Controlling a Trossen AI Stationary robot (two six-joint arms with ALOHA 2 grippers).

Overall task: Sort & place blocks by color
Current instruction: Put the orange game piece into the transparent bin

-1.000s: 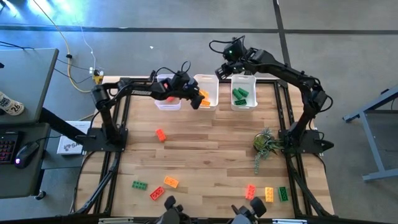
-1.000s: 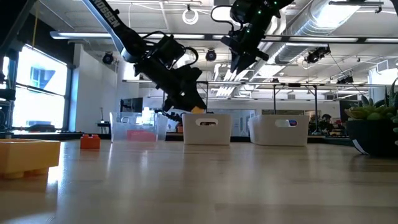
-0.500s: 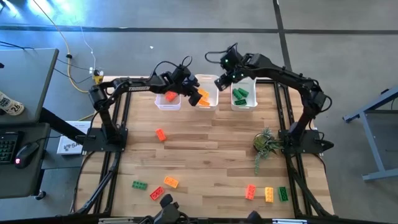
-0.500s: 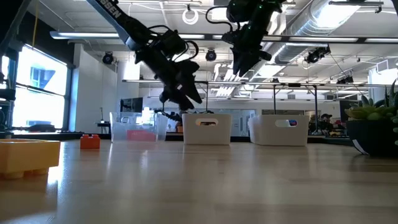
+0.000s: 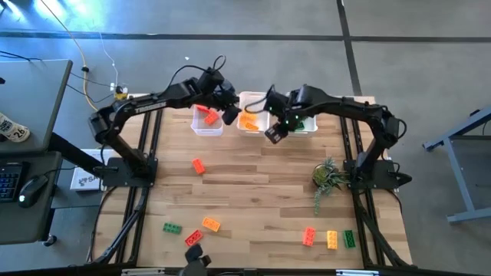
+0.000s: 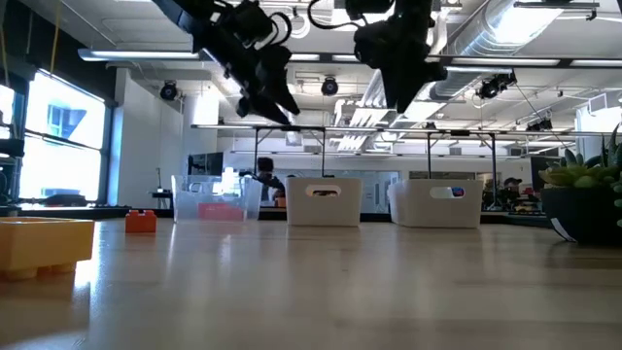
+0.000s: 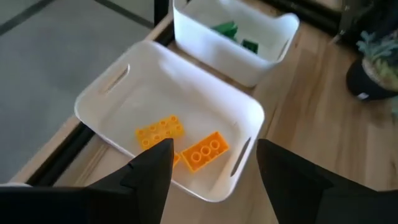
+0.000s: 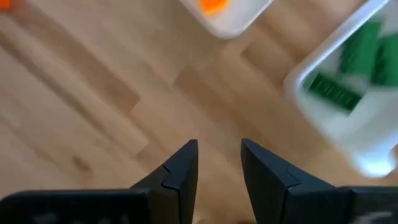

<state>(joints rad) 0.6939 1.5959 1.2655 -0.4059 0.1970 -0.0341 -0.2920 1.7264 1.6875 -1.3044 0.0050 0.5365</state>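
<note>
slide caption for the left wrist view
Open left gripper above the middle bin holding orange-yellow blocks.

Orange-yellow blocks (image 7: 208,149) are sat flat in the middle bin, green ones (image 5: 301,120) in the right bin, red ones (image 5: 209,117) in the left. Loose blocks are scattered: a red (image 5: 198,165) mid-table, more along the near edge (image 5: 211,225).

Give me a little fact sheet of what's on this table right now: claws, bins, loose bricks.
left claw: open, empty, above the middle white plastic bin
right claw: open, empty, over bare wood in front of the bins
middle bin contents: orange-yellow studded bricks
right white bin: green bricks
left clear bin: red bricks
loose bricks: red brick mid-table, more along the near edge
</note>
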